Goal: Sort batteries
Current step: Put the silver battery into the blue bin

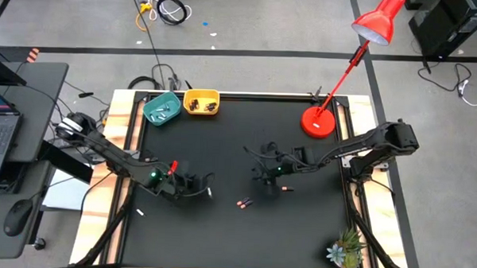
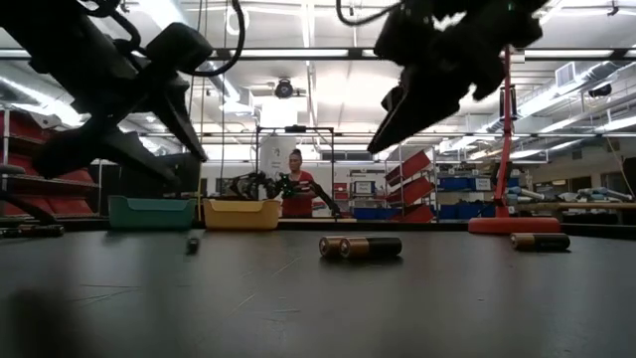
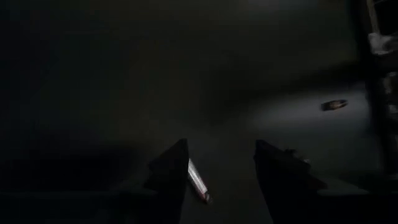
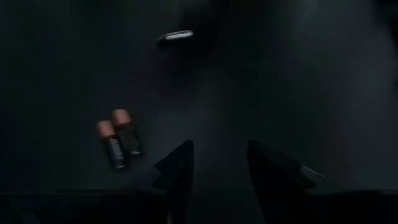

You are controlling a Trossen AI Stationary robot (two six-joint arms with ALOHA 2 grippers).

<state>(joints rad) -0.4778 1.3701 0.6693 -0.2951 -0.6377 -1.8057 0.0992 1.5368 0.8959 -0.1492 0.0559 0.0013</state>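
Pair of dark batteries [image 2: 360, 247] lies side by side, touching, mid-surface [image 1: 222, 149], just near of right pincer [image 4: 219, 163], released, empty. Left pincer [image 3: 217, 168] released over a silver battery [image 3: 198, 180]. Judged light, rigid, roll-prone: grip across the barrel.

High view straight down on table [image 1: 222, 149]; low view level across it toward 12 o'clock; wrist views close above mat, sharing batteries [image 4: 120, 140]
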